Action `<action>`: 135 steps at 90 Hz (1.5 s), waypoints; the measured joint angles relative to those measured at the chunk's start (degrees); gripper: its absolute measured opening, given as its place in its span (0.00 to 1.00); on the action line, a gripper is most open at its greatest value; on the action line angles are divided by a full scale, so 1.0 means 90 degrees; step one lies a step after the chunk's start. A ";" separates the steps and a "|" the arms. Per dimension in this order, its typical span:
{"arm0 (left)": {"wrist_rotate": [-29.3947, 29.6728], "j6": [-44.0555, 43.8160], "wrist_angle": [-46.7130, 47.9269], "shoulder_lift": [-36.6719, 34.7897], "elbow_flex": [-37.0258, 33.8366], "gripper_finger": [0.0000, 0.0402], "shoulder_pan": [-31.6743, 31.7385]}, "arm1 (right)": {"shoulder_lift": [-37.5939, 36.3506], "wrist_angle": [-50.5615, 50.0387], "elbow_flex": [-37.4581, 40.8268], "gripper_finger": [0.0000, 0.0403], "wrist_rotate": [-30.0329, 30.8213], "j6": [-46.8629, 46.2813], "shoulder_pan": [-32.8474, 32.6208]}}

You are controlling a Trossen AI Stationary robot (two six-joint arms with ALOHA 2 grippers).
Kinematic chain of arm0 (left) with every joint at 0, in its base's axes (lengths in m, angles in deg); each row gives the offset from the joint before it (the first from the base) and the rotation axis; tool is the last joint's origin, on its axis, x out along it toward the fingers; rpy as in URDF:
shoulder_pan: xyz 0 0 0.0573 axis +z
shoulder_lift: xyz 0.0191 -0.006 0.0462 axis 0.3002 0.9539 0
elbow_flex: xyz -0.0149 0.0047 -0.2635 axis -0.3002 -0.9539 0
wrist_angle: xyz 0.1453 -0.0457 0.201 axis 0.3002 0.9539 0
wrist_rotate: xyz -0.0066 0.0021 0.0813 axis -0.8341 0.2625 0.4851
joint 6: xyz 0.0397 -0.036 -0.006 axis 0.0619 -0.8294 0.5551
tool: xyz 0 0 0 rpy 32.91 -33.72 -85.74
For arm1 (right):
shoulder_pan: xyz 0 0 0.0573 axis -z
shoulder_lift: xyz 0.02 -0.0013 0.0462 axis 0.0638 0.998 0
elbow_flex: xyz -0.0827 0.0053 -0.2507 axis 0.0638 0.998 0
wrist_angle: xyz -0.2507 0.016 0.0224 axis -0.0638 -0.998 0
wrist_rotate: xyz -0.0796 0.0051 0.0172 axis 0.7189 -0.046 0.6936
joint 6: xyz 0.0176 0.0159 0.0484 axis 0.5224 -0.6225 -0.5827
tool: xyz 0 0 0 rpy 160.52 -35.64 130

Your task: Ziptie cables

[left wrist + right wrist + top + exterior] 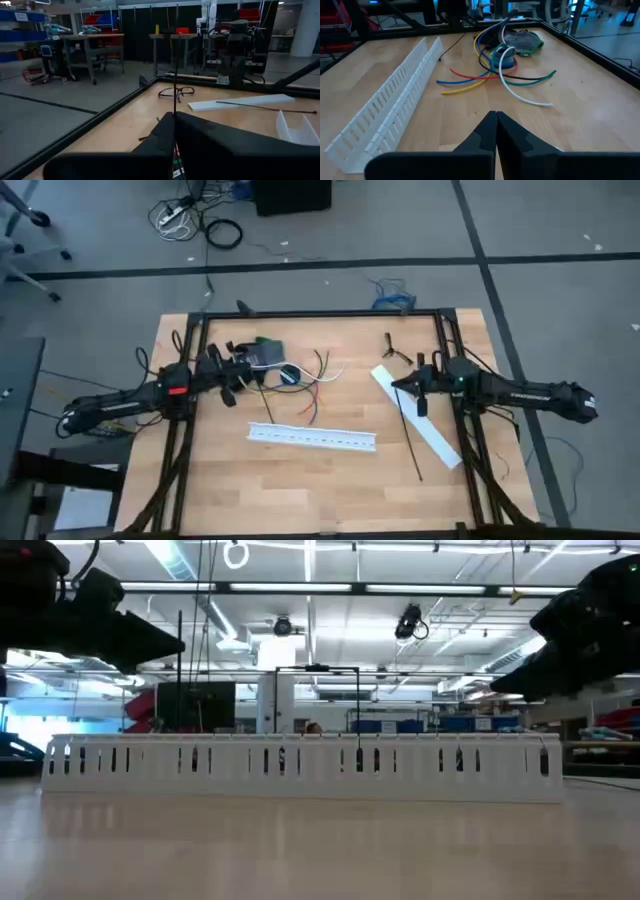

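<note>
The cables (312,380), a loose fan of thin wires in red, blue, yellow, green, white and black, lie on the wooden bench (300,480) just beyond the long white slotted channel (313,438), on its far side in the high view, and their tangled ends gather by a dark pouch-like object (522,40) seen in the right wrist view. The ziptie (408,428), a thin straight black strap, lies to the right of the channel, crossing a flat white strip (418,416) that runs diagonally on the bench; its far end reaches up to the right hand. The left hand (232,380) sits to the left of the cables, close to the dark pouch-like object, with its two dark fingers (165,135) pressed together, tips holding another thin black ziptie upright between them. The right hand (408,388) sits to the right of the channel, over the upper part of the white strip beside the ziptie, and its fingers (487,132) are likewise pressed together, gripping nothing. A pair of black-framed glasses lies beyond the right hand, farther from the channel. In the low view the channel spans the bench with both arms dark above it.
</note>
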 joint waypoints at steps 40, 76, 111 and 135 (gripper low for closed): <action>0.0000 0.0000 0.0000 -0.0002 0.0000 0.00 0.0000 | -0.0001 0.0000 0.0000 0.01 0.0000 0.0000 -0.0001; 0.0000 0.0000 0.0000 0.0000 0.0000 0.00 0.0000 | -0.0001 0.0000 0.0000 0.01 -0.0001 0.0000 -0.0001; 0.0000 0.0000 -0.0028 0.0000 -0.0001 0.00 0.0001 | 0.0000 0.0000 0.0000 0.01 -0.0001 0.0000 0.0000; 0.0001 0.0000 -0.0136 0.0000 -0.0002 0.00 0.0000 | 0.0000 0.0097 0.0000 0.01 0.0027 0.0049 -0.0002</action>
